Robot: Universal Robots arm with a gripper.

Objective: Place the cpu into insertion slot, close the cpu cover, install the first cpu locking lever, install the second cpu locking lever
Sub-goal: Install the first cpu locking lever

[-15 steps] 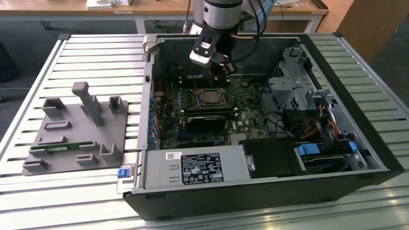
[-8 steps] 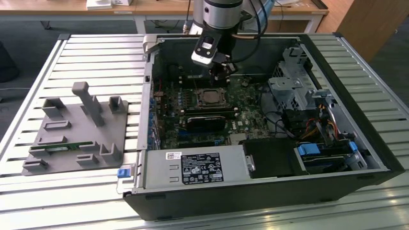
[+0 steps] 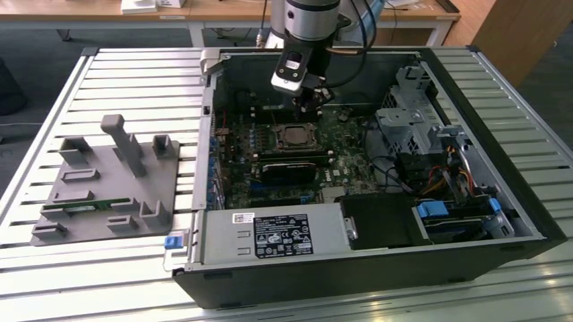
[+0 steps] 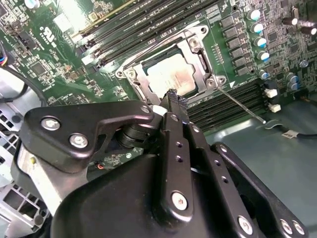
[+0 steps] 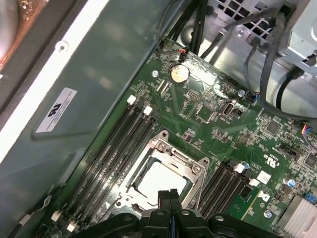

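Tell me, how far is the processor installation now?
Done: the silver-grey square cpu sits in the black square insertion slot, and the thin silvery frame cpu cover looks lowered over it. In hand: the shut gripper is at the cover's edge. Left: a thin wire lever juts out unlatched.

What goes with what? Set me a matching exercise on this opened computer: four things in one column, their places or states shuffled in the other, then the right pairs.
1. dull silver-grey square cpu
2. round silver coin battery
3. grey plastic fixture plate
4. black gripper

A. on the slatted metal table, outside the black computer case, at the exterior view's left
B. shut, tips at the cover's edge
C. on the green circuit board, apart from the chip
D. lying under the cut-out of the thin silvery metal cpu cover

Pairs: 1-D, 2-C, 3-A, 4-B.
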